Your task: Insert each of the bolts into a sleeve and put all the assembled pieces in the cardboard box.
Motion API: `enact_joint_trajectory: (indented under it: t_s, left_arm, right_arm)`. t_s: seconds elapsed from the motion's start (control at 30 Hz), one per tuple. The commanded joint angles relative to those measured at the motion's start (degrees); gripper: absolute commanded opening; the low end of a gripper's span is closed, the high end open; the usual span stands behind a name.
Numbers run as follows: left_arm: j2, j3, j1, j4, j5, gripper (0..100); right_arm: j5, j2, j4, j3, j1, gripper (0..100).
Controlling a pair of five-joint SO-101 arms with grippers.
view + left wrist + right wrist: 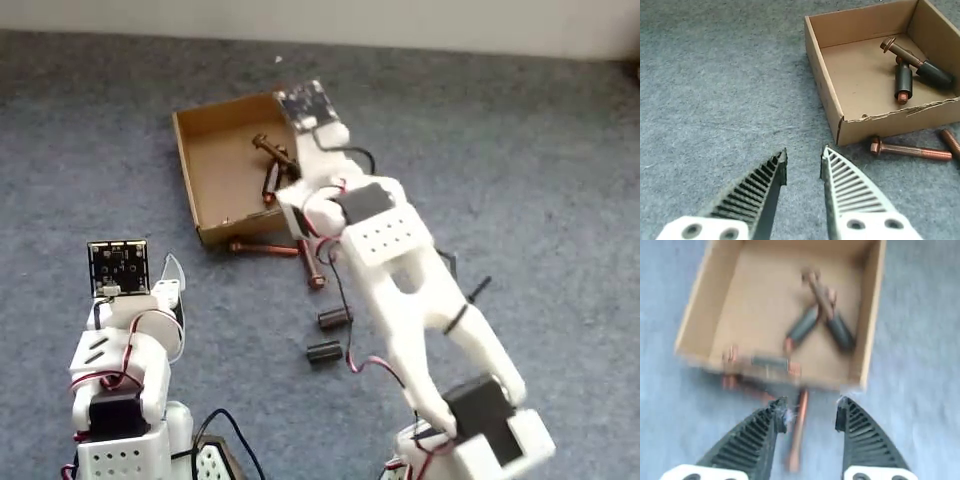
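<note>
right gripper (811,408): jaws part open, holding nothing; hangs just outside the near wall of the cardboard box (867,315).
under it: a loose bolt (798,432) lies on the carpet (920,365) in line with the gap between the jaws, one end toward the box wall.
left gripper (804,162): jaws parted, empty, low over bare carpet, close to the box.
second bolt (910,150): flat on the carpet, just beside the torn box wall, head end toward the left gripper.
sleeves (335,319): two short dark tubes on the carpet near the right arm's forearm, apart from both bolts.
assembled pieces (822,322): two lie crossed inside the box; a third, blurred shape sits by the near wall, and I cannot tell whether it rests there.
handling, bolt: looks like copper-toned metal, so likely stiff, fairly dense, smooth; probably rolls. Best taken across the plain shank near the middle, jaws square to its length.
handling, sleeves: likely light and hard; round, prone to rolling or tipping. Grip across the outside so the bore stays open for the bolt.
risk: a bolt hard against the box wall leaves little room for a finger.
</note>
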Motion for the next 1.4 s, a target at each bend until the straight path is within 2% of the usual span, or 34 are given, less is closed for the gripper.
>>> enact_joint_trajectory:
  t_s: [0.0,0.17,0.27,0.57,0.83,0.9,1.13,1.37]
  left_arm:
    - [-0.4,-0.22,-0.84,-1.32,0.44,13]
    - [-0.4,-0.22,-0.84,-1.32,0.44,13]
    - [-0.4,-0.22,-0.84,-1.32,0.44,13]
    - [-0.4,-0.22,-0.84,-1.32,0.44,13]
    - [-0.4,-0.22,-0.84,-1.32,0.44,13]
    - [-0.4,-0.22,-0.84,-1.32,0.44,13]
    - [-0.4,-0.13,-0.84,-1.32,0.44,13]
    - [-0.4,-0.13,-0.84,-1.32,0.44,13]
  right_arm:
    - [3.6,-6.02,8.22,2.42,0.4,14.9]
    - [19.43,-6.64,15.69,8.22,0.22,15.0]
    - [26.46,-6.64,16.84,11.03,-0.75,15.2]
    - [37.71,-5.32,16.48,15.25,-5.76,15.2]
    - [39.03,6.55,16.31,14.9,-5.67,15.2]
    - [39.03,8.31,13.23,14.29,-5.67,15.2]
    - [39.03,10.51,4.7,14.81,-5.05,15.2]
    - [39.03,10.77,3.21,16.22,-5.05,15.2]
